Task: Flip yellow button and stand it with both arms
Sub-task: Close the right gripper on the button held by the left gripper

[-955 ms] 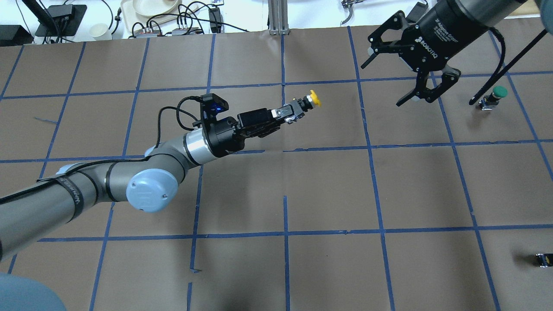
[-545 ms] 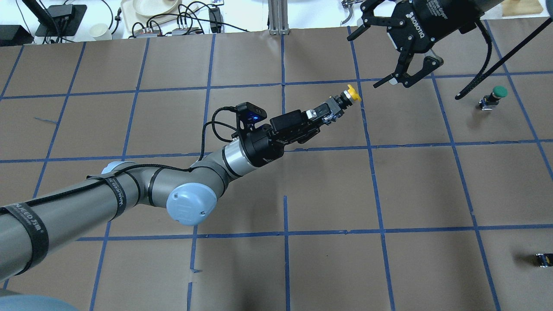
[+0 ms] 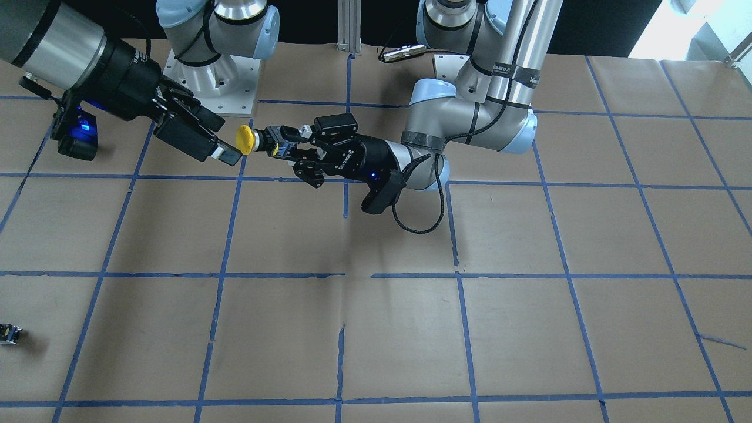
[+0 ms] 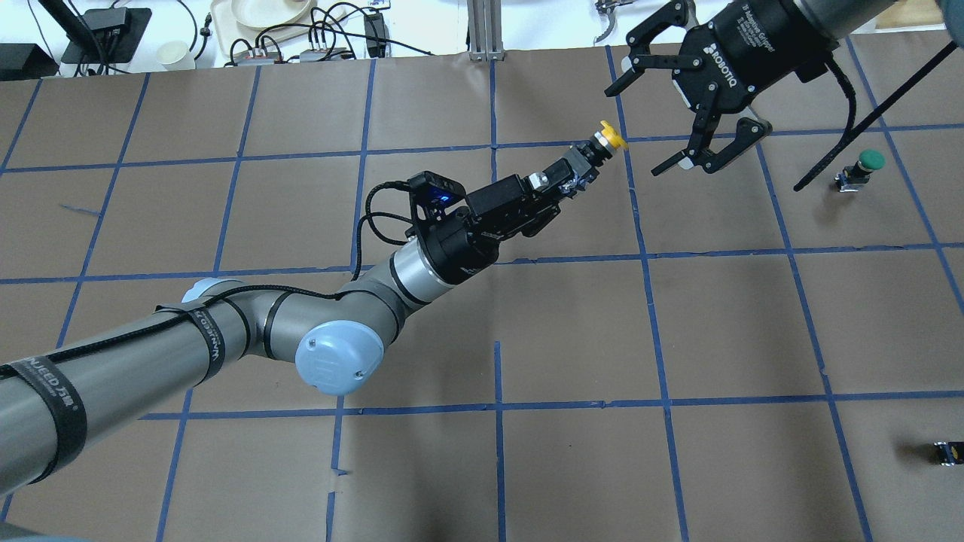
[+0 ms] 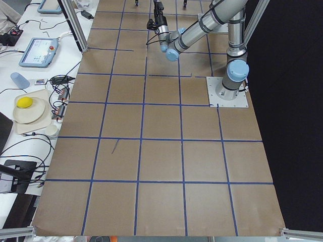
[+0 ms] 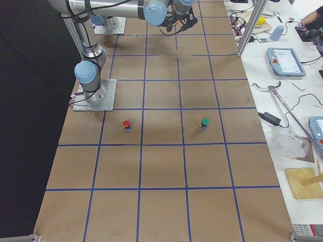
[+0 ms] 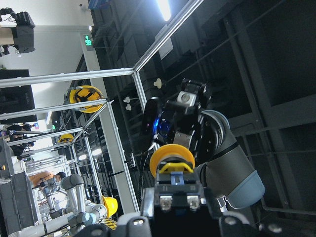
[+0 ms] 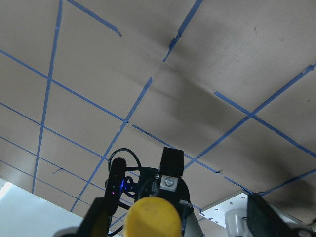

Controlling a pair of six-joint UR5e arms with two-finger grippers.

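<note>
So the yellow button (image 4: 608, 136) is up in the air, clear of the desk (image 4: 572, 331), over the far middle of the blue tape grid. The left claw (image 4: 576, 169) is clamped on its boxy body, so the button lies sideways with the cap sticking out past the fingertips.

Looks-wise it has a round, bright yellow mushroom cap on a short black neck, then a grey and black block. In the left wrist view you can see the body (image 7: 174, 185) from behind: two small metal screw terminals on it and a little yellow clip just under the cap.

The right claw (image 4: 633, 132) is spread wide and has nothing in it. The cap points straight at it and sits just at the mouth of its fingers. From the front view I can't tell whether a finger touches the cap. In the right wrist view the cap (image 8: 152, 216) fills the bottom of the picture, face on.

Off to the robot's right, a green button (image 4: 858, 172) and a red button (image 6: 126, 124) stand on the desk, well apart from all this.
</note>
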